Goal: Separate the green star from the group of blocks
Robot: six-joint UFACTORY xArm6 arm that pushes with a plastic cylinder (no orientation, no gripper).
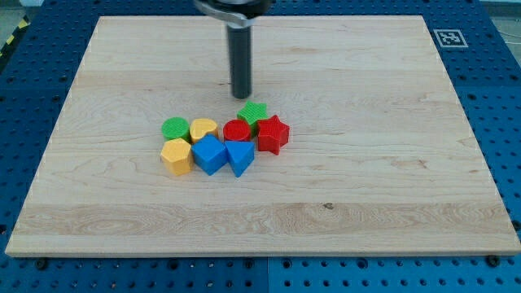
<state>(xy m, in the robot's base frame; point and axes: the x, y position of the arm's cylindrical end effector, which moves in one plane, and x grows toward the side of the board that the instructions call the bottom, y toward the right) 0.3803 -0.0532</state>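
The green star [254,113] sits at the top right of a tight group of blocks in the middle of the wooden board [366,163]. It touches the red round block [237,130] below-left and the red star [273,134] below-right. My tip [242,96] is just above and slightly left of the green star, a small gap away. The rest of the group: a green round block [174,128], a yellow heart-like block [203,129], a yellow hexagon [176,155], a blue block [210,154] and a blue triangular block [239,156].
The board lies on a blue perforated table [501,98]. A black-and-white marker tag [448,37] sits at the board's top right corner.
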